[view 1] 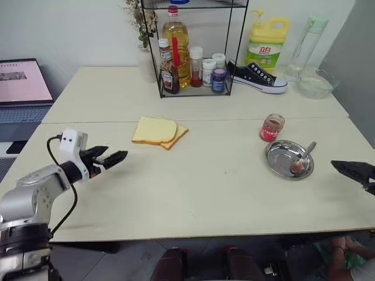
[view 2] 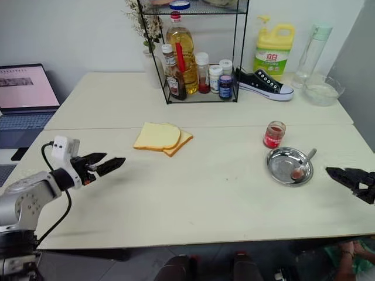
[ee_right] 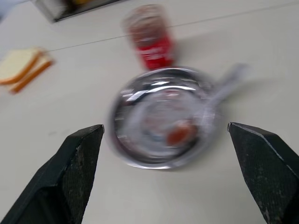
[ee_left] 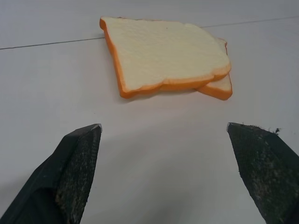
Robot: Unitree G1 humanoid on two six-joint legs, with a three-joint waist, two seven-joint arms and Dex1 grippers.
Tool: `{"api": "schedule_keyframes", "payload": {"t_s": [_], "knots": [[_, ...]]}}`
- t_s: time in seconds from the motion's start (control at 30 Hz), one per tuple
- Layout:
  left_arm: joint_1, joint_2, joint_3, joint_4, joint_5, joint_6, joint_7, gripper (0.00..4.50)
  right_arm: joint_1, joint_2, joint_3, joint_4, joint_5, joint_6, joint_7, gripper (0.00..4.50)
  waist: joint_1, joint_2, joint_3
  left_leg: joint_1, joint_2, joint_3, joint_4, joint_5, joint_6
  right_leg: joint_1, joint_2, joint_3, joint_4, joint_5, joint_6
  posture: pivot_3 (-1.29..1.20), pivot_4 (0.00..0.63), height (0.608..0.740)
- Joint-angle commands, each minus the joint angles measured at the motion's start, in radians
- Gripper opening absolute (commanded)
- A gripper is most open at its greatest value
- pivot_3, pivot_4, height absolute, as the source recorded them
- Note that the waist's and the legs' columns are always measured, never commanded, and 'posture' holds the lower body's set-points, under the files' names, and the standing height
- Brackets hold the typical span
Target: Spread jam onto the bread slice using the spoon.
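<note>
Both pincers are spread wide and hold nothing: the left gripper (view 1: 111, 159) hovers over the near left of the table (view 1: 193, 193), aimed toward the bread slice (view 1: 154, 129), and the right gripper (view 2: 351, 177) hangs at the near right edge, facing the steel dish (view 1: 280, 157). That top slice lies on a second slice (view 1: 177, 136) near the table's middle, a little left, well apart from either gripper. To the right stands the jam (view 1: 272, 128) in its small clear jar, just beyond the dish. Resting in the dish is the spoon (view 1: 303, 160), its red-smeared bowl on the dish floor and its slim handle leaning up over the far right rim. It is probably light, stiff and slick, so a firm pinch across the raised handle, near its free end where it clears the rim, looks the best hold; the dish itself may slide if nudged. Soft and easily dented, the bread would likely shift under the spoon unless pressure stays gentle or its crust edge is steadied. The glass jar is breakable, seems top-heavy enough to tip, and appears uncapped.
</note>
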Motion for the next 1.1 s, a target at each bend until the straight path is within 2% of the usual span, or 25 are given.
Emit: {"api": "schedule_keyframes", "payload": {"t_s": [0.03, 0.23, 0.43, 0.57, 0.63, 0.8, 0.97, 1.03, 1.1], "knots": [[-0.048, 0.051, -0.004, 0.049, 0.019, -0.030, -0.064, 4.50, 0.025, 0.001, 0.003, -0.110, 0.063, 0.018, -0.005, 4.45, 0.000, -0.001, 0.000, 0.000, 0.000, 0.000, 0.000, 0.000, 0.000, 0.000, 0.000, 0.000, 0.000, 0.000, 0.000, 0.00, 0.150, 0.740], [-0.101, 0.069, -0.011, 0.109, 0.038, -0.031, -0.107, 4.50, 0.028, 0.041, 0.056, -0.145, 0.059, -0.027, -0.063, 4.45, 0.008, -0.003, 0.001, 0.000, -0.001, 0.000, 0.001, 0.000, 0.000, 0.000, -0.003, 0.000, 0.000, 0.000, 0.000, 0.00, 0.150, 0.740], [0.032, 0.130, 0.039, -0.051, -0.038, 0.107, -0.176, 4.50, 0.016, 0.056, 0.058, -0.176, 0.092, -0.037, -0.104, 4.45, 0.009, -0.003, 0.001, -0.002, -0.001, -0.001, 0.000, 0.000, 0.000, -0.002, -0.005, 0.001, 0.000, 0.000, 0.000, 0.00, 0.150, 0.740], [0.178, 0.162, 0.047, -0.187, -0.047, 0.119, -0.208, 4.50, -0.021, 0.097, 0.148, -0.250, 0.126, -0.042, -0.169, 4.45, 0.005, -0.003, 0.001, -0.002, 0.000, -0.001, -0.001, 0.000, 0.000, -0.002, -0.006, 0.001, 0.000, -0.001, -0.001, 0.00, 0.150, 0.740], [0.145, 0.138, 0.055, -0.156, -0.024, 0.084, -0.155, 4.50, -0.047, 0.109, 0.191, -0.274, 0.128, -0.050, -0.197, 4.45, 0.009, -0.003, 0.002, -0.002, 0.000, -0.002, 0.000, 0.000, 0.000, -0.003, -0.006, 0.000, 0.001, -0.001, -0.002, 0.00, 0.150, 0.740], [-0.053, 0.033, 0.017, 0.044, 0.076, -0.057, 0.012, 4.50, -0.108, 0.092, 0.445, -0.341, -0.066, -0.159, -0.246, 4.45, 0.033, -0.005, 0.001, -0.002, -0.002, -0.004, 0.002, 0.000, 0.000, -0.004, -0.007, -0.002, 0.000, 0.000, -0.001, 0.00, 0.150, 0.740], [-0.236, -0.088, -0.002, 0.253, 0.088, -0.094, 0.057, 4.50, -0.266, 0.219, 0.650, -0.381, -0.137, -0.213, -0.334, 4.45, 0.024, -0.007, 0.001, -0.005, -0.003, -0.002, 0.002, 0.000, 0.000, -0.005, -0.006, -0.003, 0.002, 0.000, 0.000, 0.00, 0.150, 0.740], [-0.297, -0.141, -0.009, 0.334, 0.096, -0.132, 0.071, 4.50, -0.312, 0.237, 0.734, -0.374, -0.219, -0.268, -0.339, 4.45, 0.020, -0.007, 0.001, -0.005, -0.003, -0.002, 0.002, 0.000, -0.001, -0.005, -0.005, -0.003, 0.001, 0.000, 0.000, 0.00, 0.150, 0.740], [-0.389, -0.216, -0.012, 0.491, 0.120, -0.211, 0.121, 4.50, -0.352, 0.261, 0.818, -0.324, -0.309, -0.334, -0.344, 4.45, 0.021, -0.008, 0.001, -0.005, -0.003, -0.002, 0.002, 0.000, -0.001, -0.006, -0.002, -0.004, 0.001, 0.000, 0.000, 0.00, 0.150, 0.740]]}}
